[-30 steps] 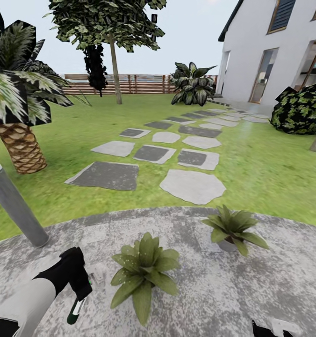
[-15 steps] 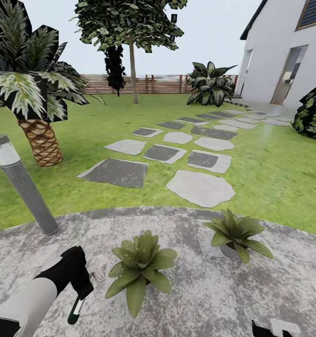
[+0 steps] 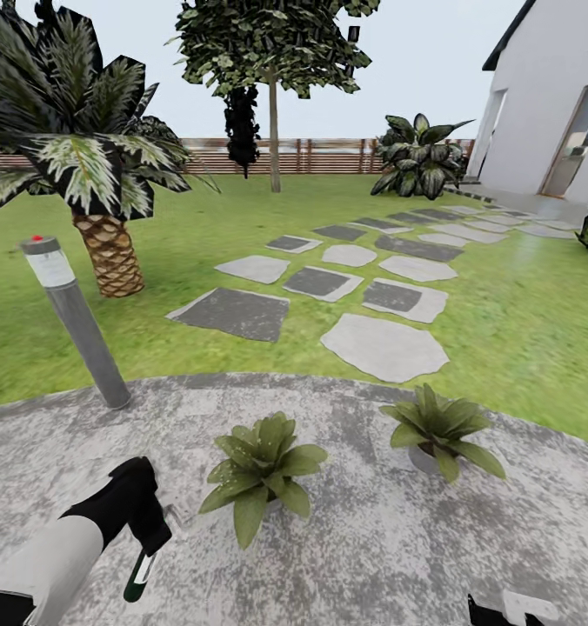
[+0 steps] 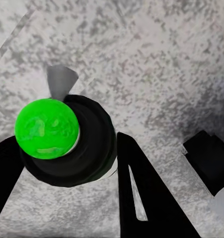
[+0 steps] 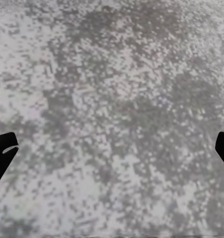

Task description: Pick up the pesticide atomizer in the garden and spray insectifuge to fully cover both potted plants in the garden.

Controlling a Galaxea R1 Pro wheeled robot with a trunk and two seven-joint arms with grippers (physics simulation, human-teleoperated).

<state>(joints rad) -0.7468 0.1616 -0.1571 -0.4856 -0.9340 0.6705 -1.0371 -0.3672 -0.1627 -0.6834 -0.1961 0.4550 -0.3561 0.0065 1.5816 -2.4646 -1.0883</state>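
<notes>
My left gripper (image 3: pixel 146 532) hangs low over the grey patio at the near left, shut on the pesticide atomizer (image 3: pixel 139 576), a slim dark-green bottle pointing down. In the left wrist view its bright green tip (image 4: pixel 47 126) sits between the two black fingers (image 4: pixel 141 198). Two potted plants stand on the patio: the nearer one (image 3: pixel 261 465) just right of the left gripper, the other (image 3: pixel 437 428) further right near the lawn's edge. My right gripper (image 5: pixel 112 148) is open over bare paving, fingertips wide apart.
A grey bollard lamp (image 3: pixel 76 322) stands at the patio's left edge, with a palm (image 3: pixel 103 183) behind it. Stepping stones (image 3: pixel 381 346) lead across the lawn toward a white house (image 3: pixel 555 130). A slatted wooden fence (image 3: pixel 329 155), a tree and a striped-leaf shrub (image 3: pixel 420 156) close the back.
The head camera has turned left, so the whole scene has slid right in the picture. The left arm and the held atomizer keep their place in the view.
</notes>
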